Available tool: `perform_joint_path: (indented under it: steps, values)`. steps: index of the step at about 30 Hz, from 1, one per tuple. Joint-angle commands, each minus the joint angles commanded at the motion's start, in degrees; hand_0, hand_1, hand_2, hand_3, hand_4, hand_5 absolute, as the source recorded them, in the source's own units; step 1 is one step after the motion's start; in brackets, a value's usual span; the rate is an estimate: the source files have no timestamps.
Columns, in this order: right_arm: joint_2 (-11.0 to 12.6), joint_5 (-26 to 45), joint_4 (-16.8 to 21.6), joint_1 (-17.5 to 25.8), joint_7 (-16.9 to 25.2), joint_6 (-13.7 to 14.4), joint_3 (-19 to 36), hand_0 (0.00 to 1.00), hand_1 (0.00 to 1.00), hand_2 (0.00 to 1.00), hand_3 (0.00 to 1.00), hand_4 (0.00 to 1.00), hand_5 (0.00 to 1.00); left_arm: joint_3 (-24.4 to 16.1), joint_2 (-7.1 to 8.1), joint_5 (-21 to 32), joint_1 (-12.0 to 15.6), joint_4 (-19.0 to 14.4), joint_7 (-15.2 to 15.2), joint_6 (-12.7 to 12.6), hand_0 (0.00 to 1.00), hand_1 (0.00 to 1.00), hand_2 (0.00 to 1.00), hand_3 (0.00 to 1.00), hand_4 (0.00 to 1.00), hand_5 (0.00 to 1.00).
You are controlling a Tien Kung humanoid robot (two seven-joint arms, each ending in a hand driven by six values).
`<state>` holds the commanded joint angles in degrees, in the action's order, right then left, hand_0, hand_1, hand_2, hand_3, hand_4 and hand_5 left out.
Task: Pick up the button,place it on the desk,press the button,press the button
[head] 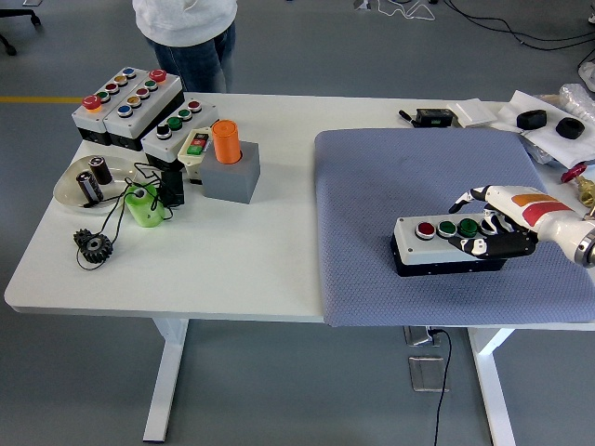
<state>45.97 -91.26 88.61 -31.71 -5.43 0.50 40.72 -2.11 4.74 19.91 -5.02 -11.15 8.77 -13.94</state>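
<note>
The button box [449, 245], a white-topped case on a black base, lies on the blue-grey mat [372, 186] that covers the right half of the white surface [242, 260], in the lower right of the frame. Three caps on its top are clear to see, one red and two green; the fourth position at its right end is hidden under the right hand [483, 228]. That hand comes in from the right edge and rests over the box's right end with fingers curled downward onto the top; it presses rather than grips, and nothing is held in it. The mat around the box is otherwise bare, so nothing crowds it.

At the upper left of the frame stand three more button boxes [139, 107] side by side. Just below them are a small pendant switch [195, 144], an orange cylinder [226, 141] upright in a grey block [232, 175], a green cylinder [143, 206], a round dish [70, 190] holding two dark cylinders, and one black gear [93, 246] near the left edge, with thin black wire looping among them.

At the upper right lie a small black device [433, 117], white sheets and two dark rounded pieces [548, 123]. A person [186, 37] stands beyond the far edge at the top left.
</note>
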Motion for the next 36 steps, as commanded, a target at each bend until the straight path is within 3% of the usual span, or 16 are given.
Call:
perform_joint_path:
  steps: [26,36]
  values:
    - [-2.6,-0.8,-4.4,-1.0,-1.4,-1.9,-3.7,0.105,0.002,0.08,0.699,0.731,0.653,0.0,0.07,-0.1,-0.3,0.0,0.0,0.0,0.708,0.77,0.788,0.667,0.445,0.998]
    - [-2.7,-1.5,-1.8,-0.4,-1.4,-1.3,-1.0,0.106,0.002,0.081,0.699,0.729,0.66,0.2,0.08,0.2,-0.4,0.1,0.2,0.1,0.708,0.769,0.787,0.667,0.443,0.998]
